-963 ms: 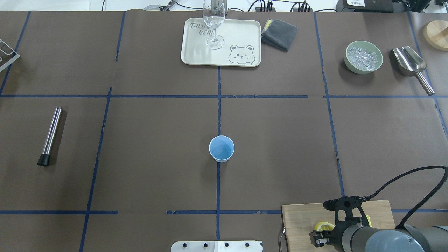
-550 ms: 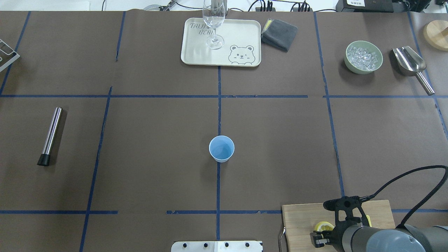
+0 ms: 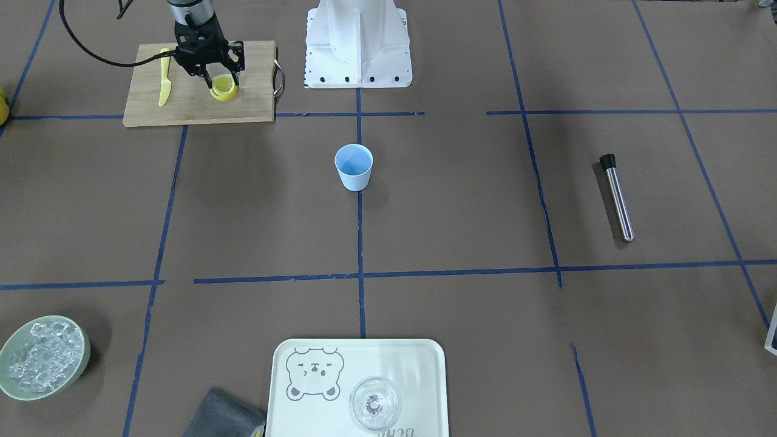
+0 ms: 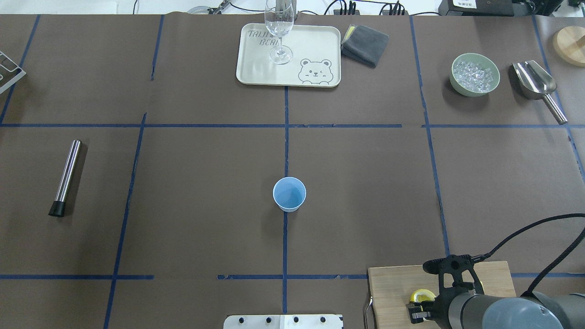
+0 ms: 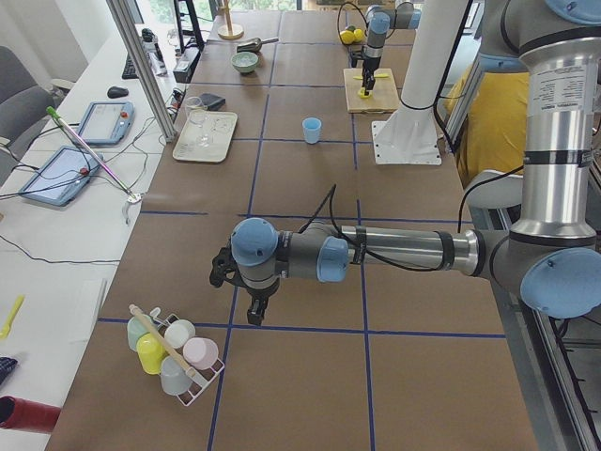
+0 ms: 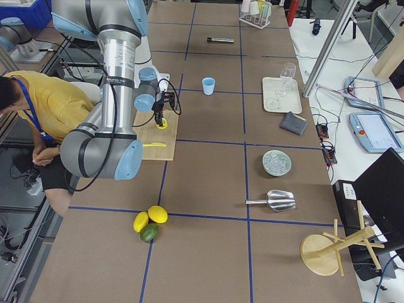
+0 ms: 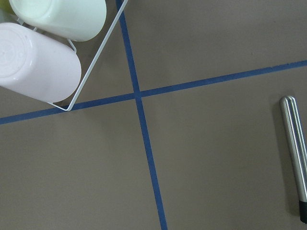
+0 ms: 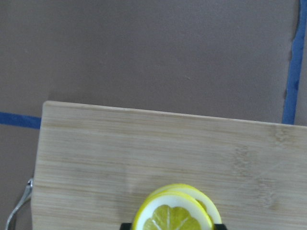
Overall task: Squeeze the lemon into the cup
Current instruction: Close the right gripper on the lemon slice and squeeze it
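Observation:
The lemon [image 3: 223, 87] is a round slice on top of another slice on the wooden cutting board [image 3: 255, 103], at the robot's near right; it also shows in the right wrist view [image 8: 175, 215] and the overhead view [image 4: 421, 295]. My right gripper [image 3: 221, 82] is open and low over it, a finger on each side. The light-blue cup [image 4: 289, 194] stands upright at the table's middle, well apart from the board. My left gripper [image 5: 237, 296] hovers over the table's far left end; I cannot tell whether it is open.
A yellow knife [image 3: 164, 85] lies on the board. A steel muddler [image 4: 66, 176] lies at the left. A tray [image 4: 256, 68] with a wine glass [image 4: 279, 27], a grey cloth [image 4: 364, 43], an ice bowl [image 4: 475, 75] and a scoop [image 4: 534, 82] line the far side. A cup rack [image 5: 174, 352] is by the left gripper.
My right arm has barely moved, keeping the gripper low around the lemon slice. The cup and the rest have not moved.

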Controlling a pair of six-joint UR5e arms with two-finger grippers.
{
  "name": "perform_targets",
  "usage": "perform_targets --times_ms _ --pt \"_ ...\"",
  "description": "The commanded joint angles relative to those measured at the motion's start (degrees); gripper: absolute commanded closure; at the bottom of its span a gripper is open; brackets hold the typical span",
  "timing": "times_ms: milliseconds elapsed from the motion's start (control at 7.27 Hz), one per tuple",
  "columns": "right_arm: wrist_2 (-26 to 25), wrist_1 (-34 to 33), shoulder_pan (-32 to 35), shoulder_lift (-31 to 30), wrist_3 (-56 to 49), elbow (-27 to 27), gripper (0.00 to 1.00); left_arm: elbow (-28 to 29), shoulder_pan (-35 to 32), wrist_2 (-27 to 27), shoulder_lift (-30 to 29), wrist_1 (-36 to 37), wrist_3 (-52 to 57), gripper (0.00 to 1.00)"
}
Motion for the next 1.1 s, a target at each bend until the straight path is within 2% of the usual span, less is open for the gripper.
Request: perform_targets --times_ms 0,688,963 --pt "0.1 0.0 0.0 -0.2 0.0 1.2 0.5 0.0 0.0 0.0 0.0 0.0 0.0 0.0" --pt "-0.2 -0.1 0.3 -0.4 0.3 3.5 0.48 -0.1 -0.2 0.0 0.1 0.0 0.1 0.0" --pt "-0.1 -0.1 2.4 0.4 0.3 5.0 0.47 -0.1 -0.2 0.0 0.1 0.0 0.1 0.0"
